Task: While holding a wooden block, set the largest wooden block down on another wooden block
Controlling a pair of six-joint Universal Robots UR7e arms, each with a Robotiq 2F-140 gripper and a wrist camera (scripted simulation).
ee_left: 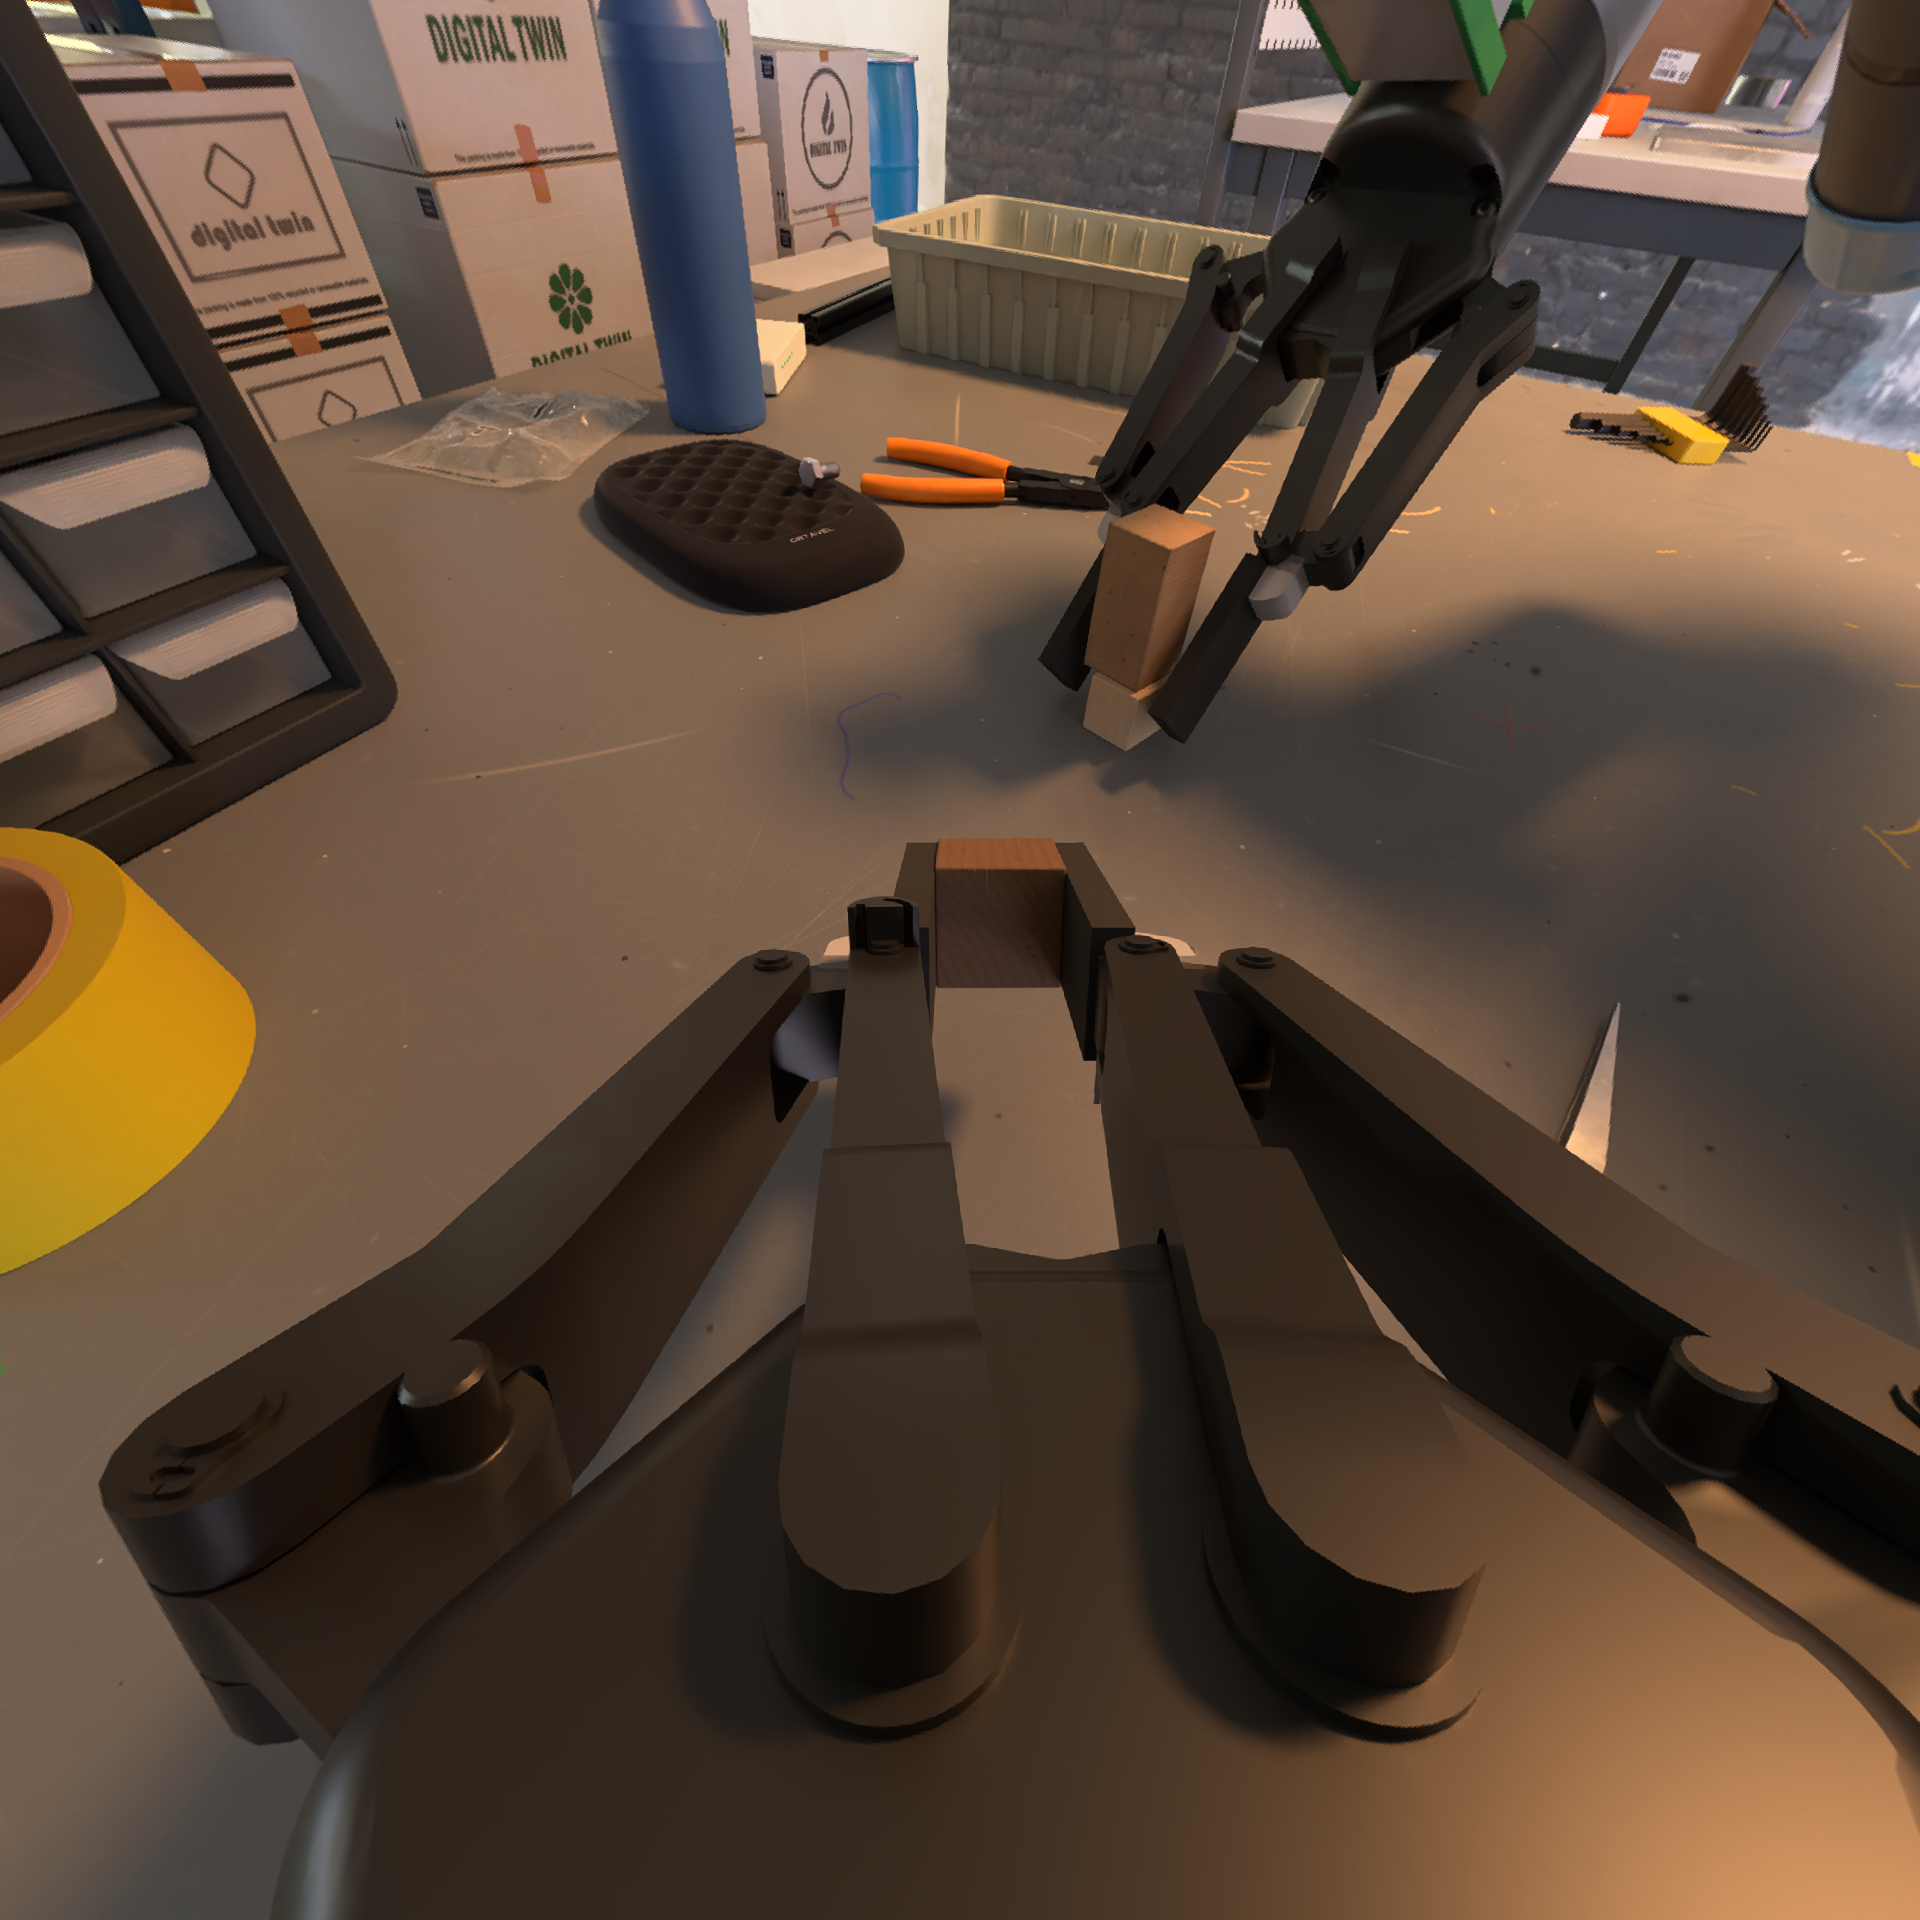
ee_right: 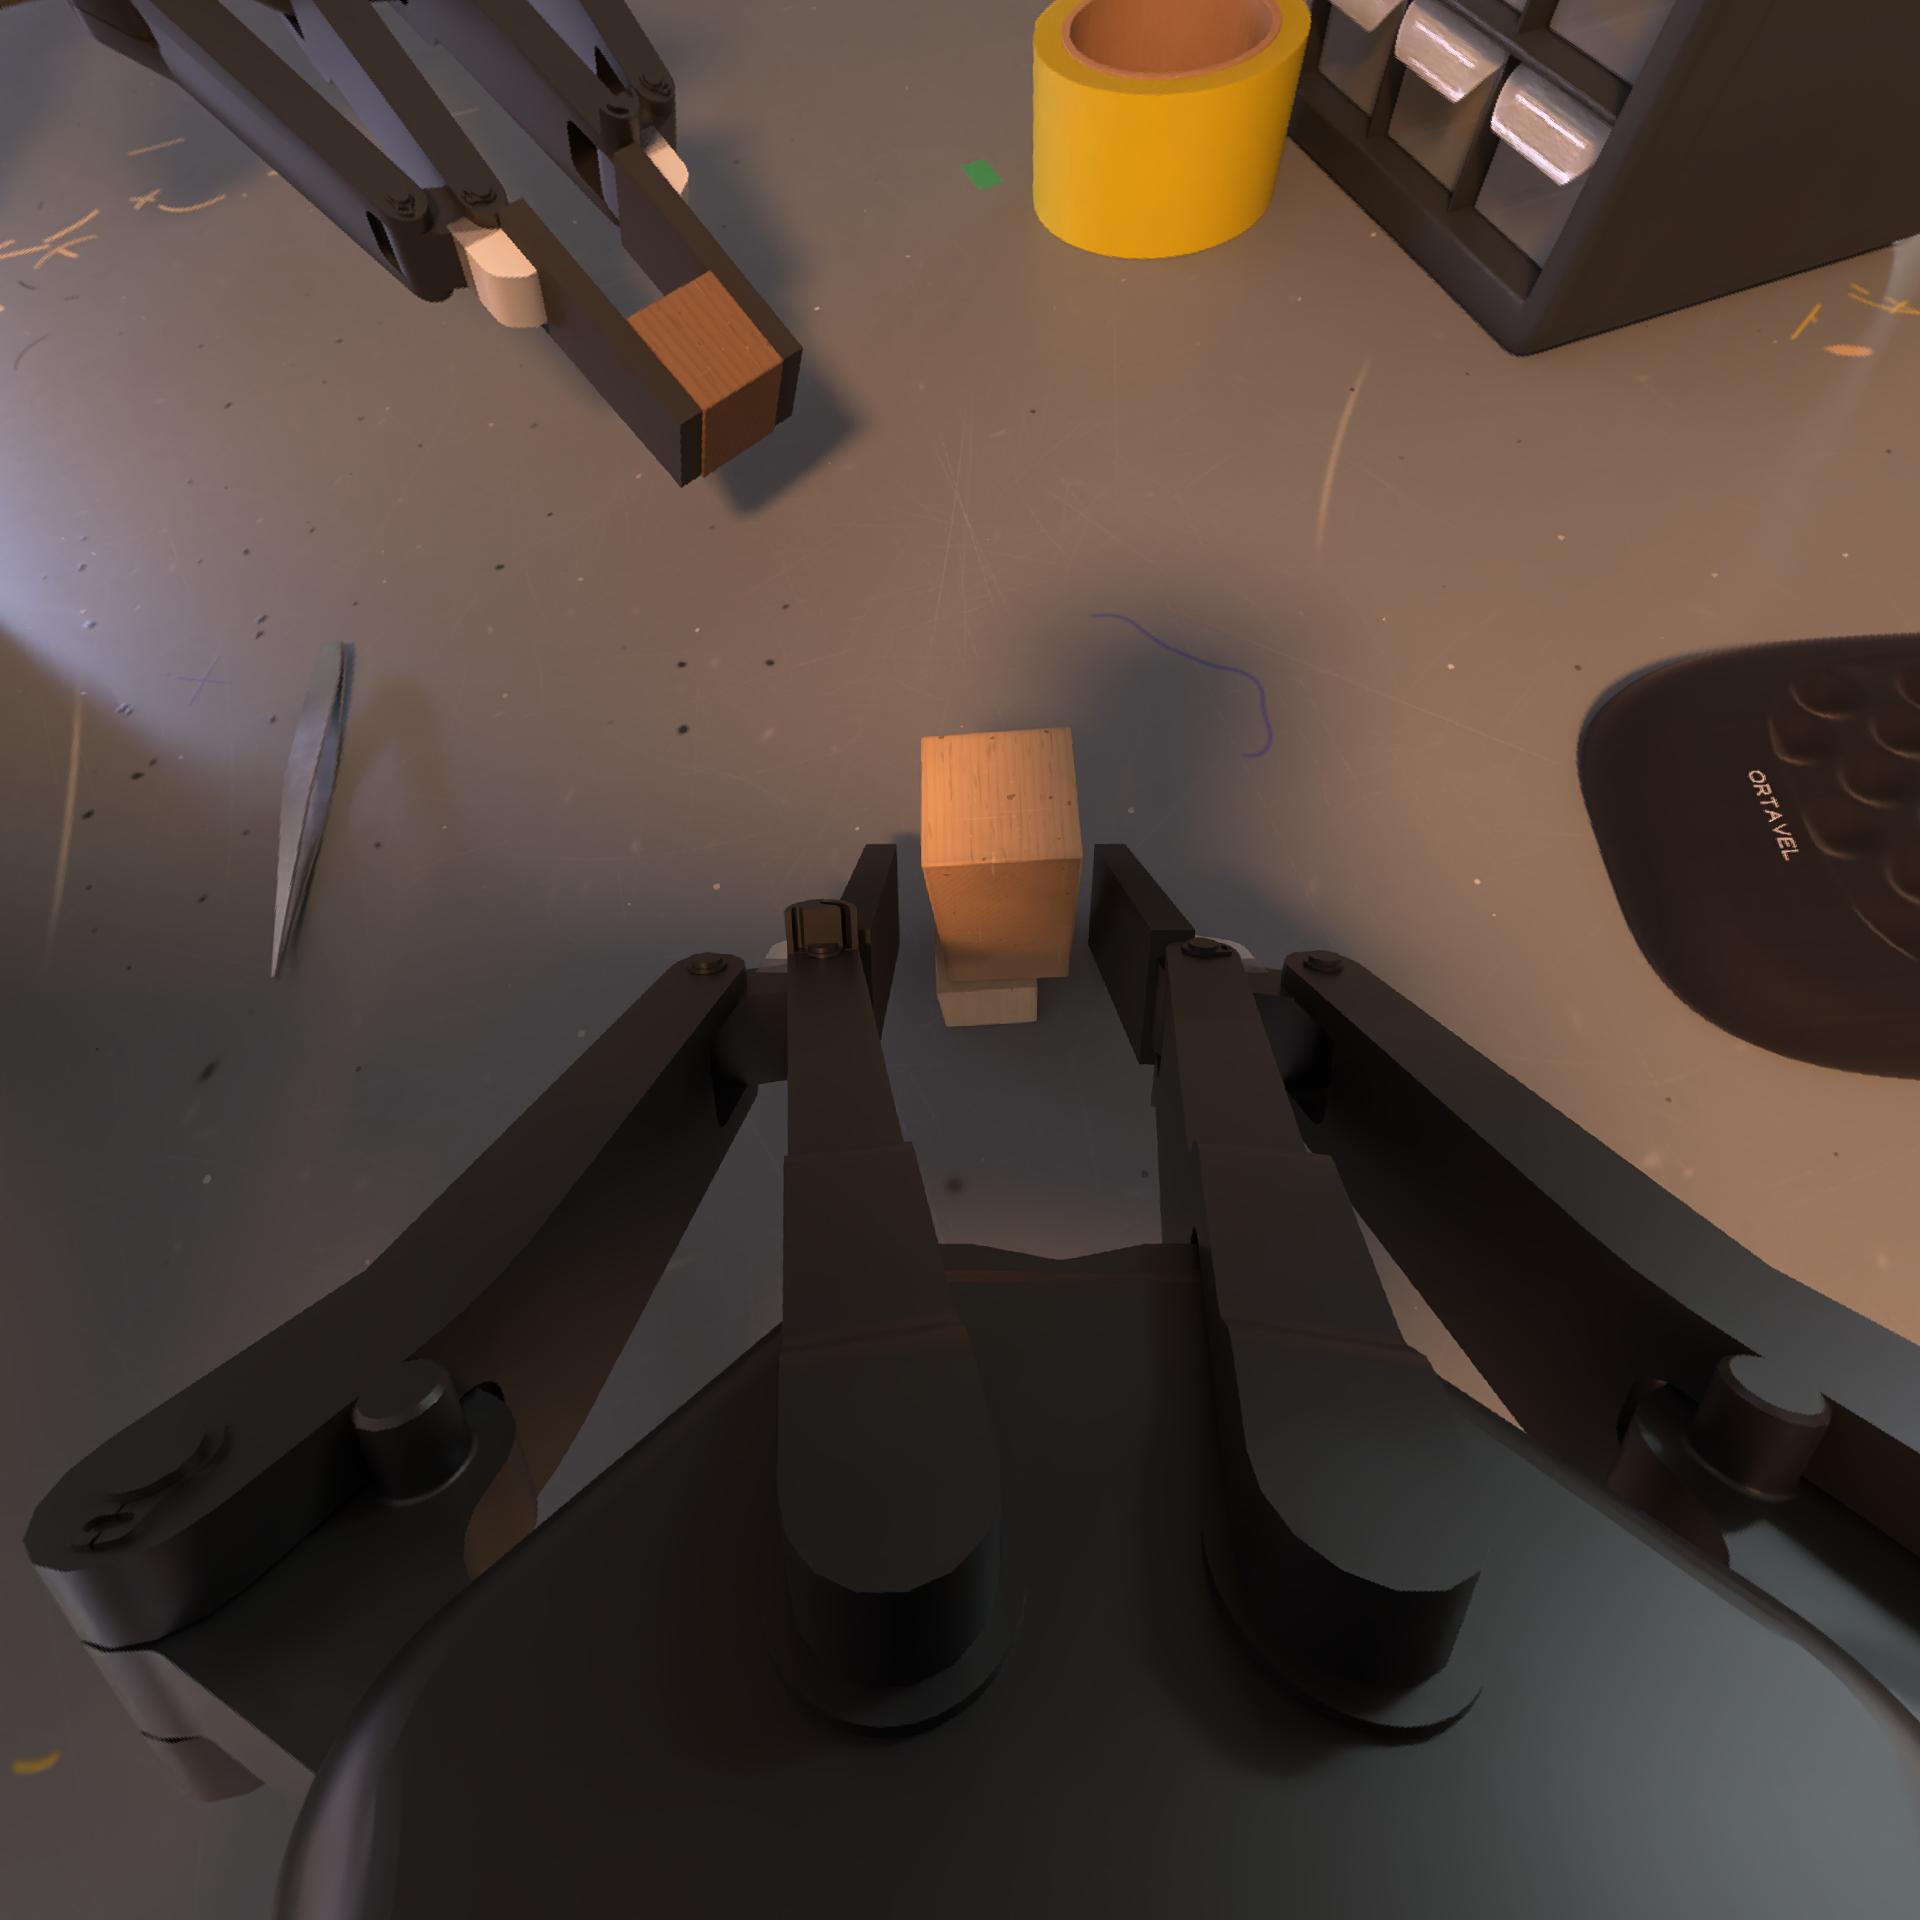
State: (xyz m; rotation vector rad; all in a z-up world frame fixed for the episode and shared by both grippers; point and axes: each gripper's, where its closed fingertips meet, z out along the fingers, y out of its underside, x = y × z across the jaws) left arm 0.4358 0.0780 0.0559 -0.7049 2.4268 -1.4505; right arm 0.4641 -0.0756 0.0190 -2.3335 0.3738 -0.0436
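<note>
grey workbench, printed cardboard boxes, lettered black pad

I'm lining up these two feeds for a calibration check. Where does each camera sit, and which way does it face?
Left wrist view: on the left gripper, looking across the table at the right gripper; its own fingers clamp a dark wooden block.
Right wrist view: on the right gripper, facing steeply down; its own fingers flank the largest block on a pale small block.
Shared: all three blocks, both grippers, yellow tape roll.
</note>
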